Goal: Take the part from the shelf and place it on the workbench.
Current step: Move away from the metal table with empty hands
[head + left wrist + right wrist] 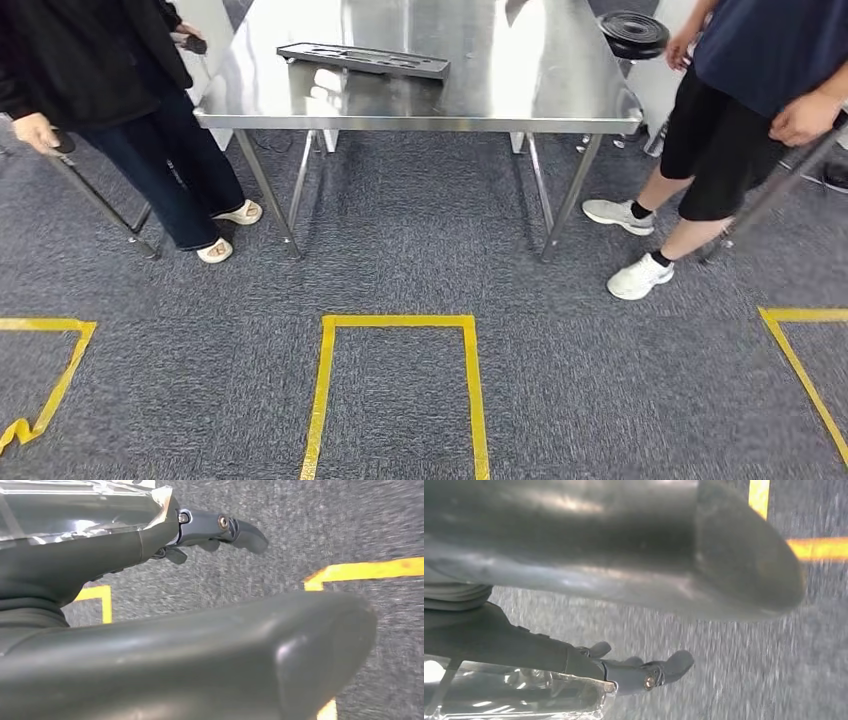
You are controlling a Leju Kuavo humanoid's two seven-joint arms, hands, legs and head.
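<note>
Yellow floor tape (397, 390) lies nearest. Left robot hand (210, 530) and right robot hand (644, 672) hang spread, holding nothing. Dark part (364, 60) rests on the counter (560, 110). Risk: two bystanders flanking the counter could be struck.

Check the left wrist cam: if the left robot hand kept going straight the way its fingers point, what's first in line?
Probably just floor. The left robot hand hangs with its dark fingers extended over the grey carpet, with a yellow tape line close by. Nothing else sits in that line, though depth is unclear.
</note>
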